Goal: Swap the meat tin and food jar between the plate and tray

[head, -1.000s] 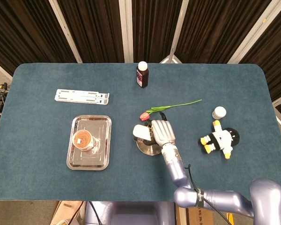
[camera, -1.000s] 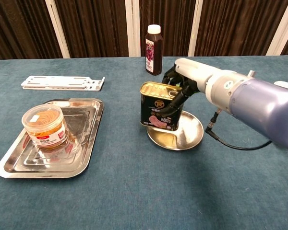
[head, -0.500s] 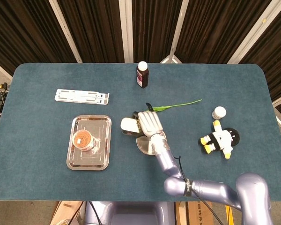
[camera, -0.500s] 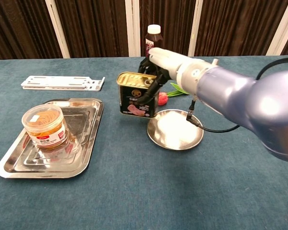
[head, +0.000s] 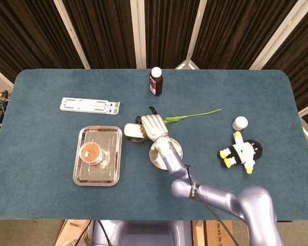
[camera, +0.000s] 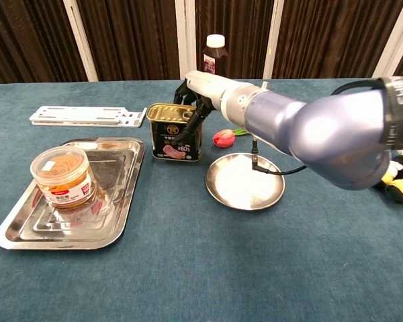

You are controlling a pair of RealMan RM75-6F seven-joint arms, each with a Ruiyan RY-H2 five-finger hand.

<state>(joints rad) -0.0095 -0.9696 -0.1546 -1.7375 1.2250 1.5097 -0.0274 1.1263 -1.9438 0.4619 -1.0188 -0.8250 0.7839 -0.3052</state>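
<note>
Right hand (camera: 200, 90) gripping meat tin (camera: 174, 131) (label chest-view only), plate (camera: 245, 180) bare

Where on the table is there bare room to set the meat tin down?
Bare cloth lies between the tray and the plate, where the right hand holds the meat tin, and along the near edge. The tray's left half holds the food jar.

The meat tin (camera: 175, 132) label shows ">80%".

dark bottle (head: 155, 82) at rear; white bracket (head: 90, 106) left; tulip (camera: 223, 138) mid-table; small white jar (head: 240, 123) beside plush toy (head: 242, 152), right.
</note>
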